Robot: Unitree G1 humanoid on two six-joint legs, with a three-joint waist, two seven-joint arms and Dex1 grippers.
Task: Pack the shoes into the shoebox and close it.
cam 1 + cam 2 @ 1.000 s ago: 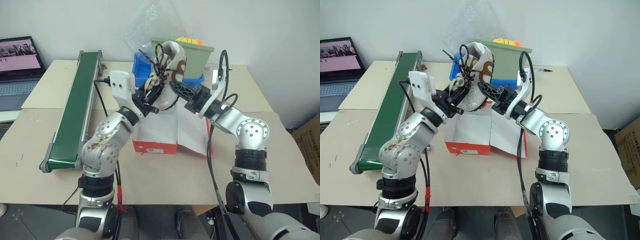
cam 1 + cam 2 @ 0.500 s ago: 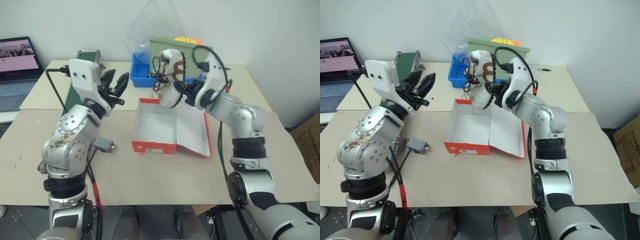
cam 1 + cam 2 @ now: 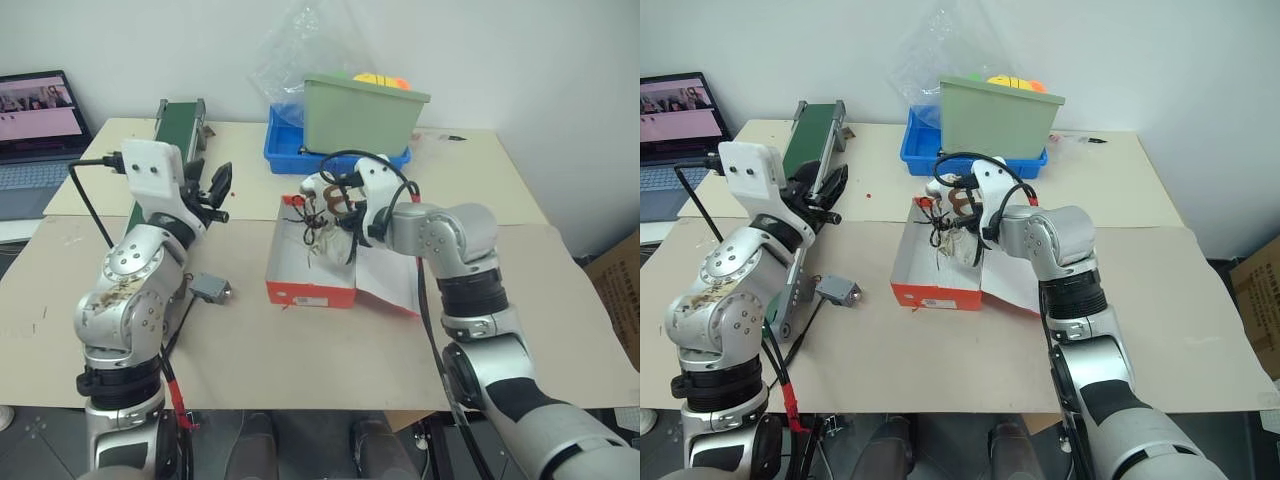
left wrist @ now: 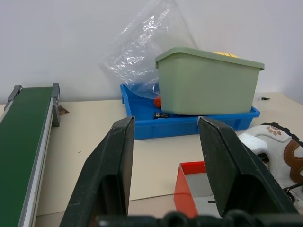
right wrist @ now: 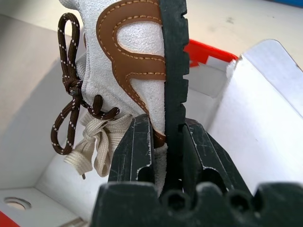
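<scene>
The left gripper [image 3: 212, 188] is partly open and holds nothing, well to the left of the shoebox [image 3: 312, 262], above the green conveyor [image 3: 172, 127]. The right gripper [image 5: 166, 142] pinches a shoe [image 5: 137, 66] over the open shoebox, its laces hanging inside.

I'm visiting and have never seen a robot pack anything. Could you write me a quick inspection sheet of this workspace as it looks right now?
Surface: table covered with tan cardboard sheets.
Job's things: red shoebox open, lid lying flat to its right; cream and brown shoe being lowered into it.
Clutter: green conveyor belt, green bin in a blue tray, clear plastic bag, small grey device.
Grippers: right gripper shut on a shoe's sole and upper; left gripper open, empty.
Cables: black cables loop along both arms.
Surroundings: white wall, laptop at the left.
</scene>
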